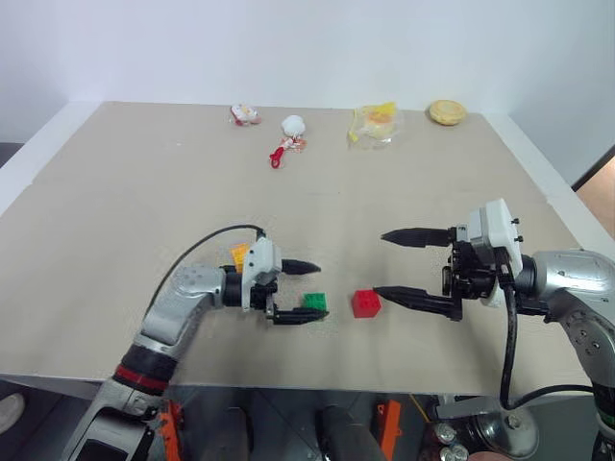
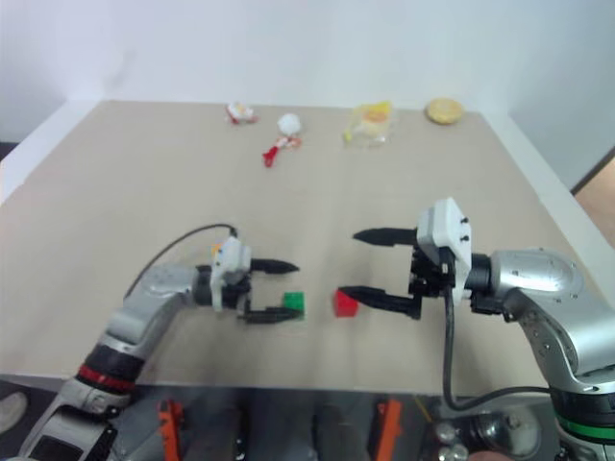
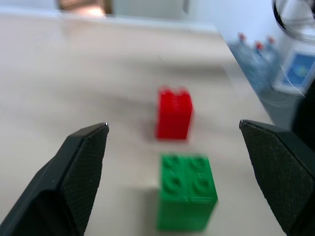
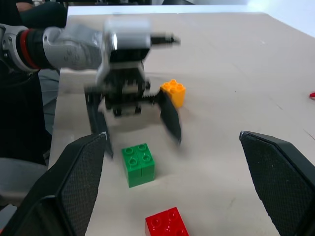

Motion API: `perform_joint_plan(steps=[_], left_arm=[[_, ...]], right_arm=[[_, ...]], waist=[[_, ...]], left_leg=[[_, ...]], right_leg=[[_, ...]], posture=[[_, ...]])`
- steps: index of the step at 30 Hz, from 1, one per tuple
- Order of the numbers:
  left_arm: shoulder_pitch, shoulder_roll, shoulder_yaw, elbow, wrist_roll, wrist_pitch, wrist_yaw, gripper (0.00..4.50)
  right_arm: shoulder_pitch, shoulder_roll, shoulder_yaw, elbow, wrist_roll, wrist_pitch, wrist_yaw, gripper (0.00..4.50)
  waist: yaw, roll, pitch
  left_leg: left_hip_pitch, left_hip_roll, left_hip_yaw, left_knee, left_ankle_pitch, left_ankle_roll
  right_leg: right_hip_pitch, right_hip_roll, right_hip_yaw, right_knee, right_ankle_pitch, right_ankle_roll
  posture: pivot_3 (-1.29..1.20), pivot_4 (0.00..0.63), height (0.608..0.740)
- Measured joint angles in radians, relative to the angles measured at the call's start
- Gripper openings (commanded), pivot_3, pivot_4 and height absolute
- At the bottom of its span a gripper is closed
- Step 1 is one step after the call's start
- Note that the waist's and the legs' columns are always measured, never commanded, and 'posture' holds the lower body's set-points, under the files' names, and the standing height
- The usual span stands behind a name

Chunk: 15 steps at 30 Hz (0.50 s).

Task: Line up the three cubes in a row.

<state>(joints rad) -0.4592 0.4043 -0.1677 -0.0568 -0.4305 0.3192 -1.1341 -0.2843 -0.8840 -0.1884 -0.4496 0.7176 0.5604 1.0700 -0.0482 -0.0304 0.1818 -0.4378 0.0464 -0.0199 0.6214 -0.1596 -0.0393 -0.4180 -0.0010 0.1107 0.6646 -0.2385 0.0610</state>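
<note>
Left eye view: three light, hard cubes, take them by the flat sides

Yellow cube (image 1: 240, 254) sits behind the left gripper (image 1: 308, 290), whose jaws stand wide around the green cube (image 1: 315, 302). Red cube (image 1: 365, 303) is just right of it. Right gripper (image 1: 381, 263) hangs wide, empty. Smooth plastic could slip.

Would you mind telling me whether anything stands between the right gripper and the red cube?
Nothing visible does: the open right gripper faces the red cube across bare table; the green cube sits beyond it.
</note>
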Motion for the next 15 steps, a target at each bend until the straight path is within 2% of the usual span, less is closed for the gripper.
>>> perform_joint_plan(steps=[3, 6, 9, 15], left_arm=[[-0.042, 0.063, 0.082, -0.034, -0.059, 0.082, 0.025, 4.43], [-0.091, 0.13, 0.138, 0.007, -0.069, 0.093, 0.017, 4.43], [-0.13, 0.17, 0.148, 0.115, -0.045, 0.058, -0.01, 4.43], [-0.147, 0.187, 0.132, 0.311, 0.025, -0.028, -0.083, 4.43]], right_arm=[[-0.036, 0.004, -0.001, 0.003, 0.012, 0.005, -0.006, 4.5], [-0.079, 0.02, 0.009, 0.009, 0.016, 0.005, -0.01, 4.5], [-0.1, 0.047, 0.047, 0.019, 0.013, 0.005, -0.009, 4.5], [-0.128, 0.061, 0.072, 0.031, 0.005, 0.005, -0.013, 4.5]], waist=[[0.0, 0.0, 0.0], [0.0, 0.0, 0.0], [0.0, 0.0, 0.0], [0.0, 0.0, 0.0]], left_leg=[[0.001, 0.0, 0.0, 0.0, 0.0, 0.001], [0.001, 0.0, 0.0, 0.0, 0.001, 0.001], [0.0, 0.0, 0.0, 0.0, 0.001, 0.001], [-0.001, 0.0, 0.0, -0.002, 0.0, 0.001]], right_leg=[[0.0, 0.0, 0.0, 0.0, 0.001, 0.0], [0.0, 0.0, 0.0, 0.0, 0.001, -0.001], [0.0, 0.0, 0.0, 0.0, 0.001, -0.001], [-0.001, 0.0, 0.0, 0.0, 0.0, 0.0]], posture=[[0.0, 0.15, 0.74], [0.0, 0.15, 0.74], [0.0, 0.15, 0.74], [0.0, 0.15, 0.74]])
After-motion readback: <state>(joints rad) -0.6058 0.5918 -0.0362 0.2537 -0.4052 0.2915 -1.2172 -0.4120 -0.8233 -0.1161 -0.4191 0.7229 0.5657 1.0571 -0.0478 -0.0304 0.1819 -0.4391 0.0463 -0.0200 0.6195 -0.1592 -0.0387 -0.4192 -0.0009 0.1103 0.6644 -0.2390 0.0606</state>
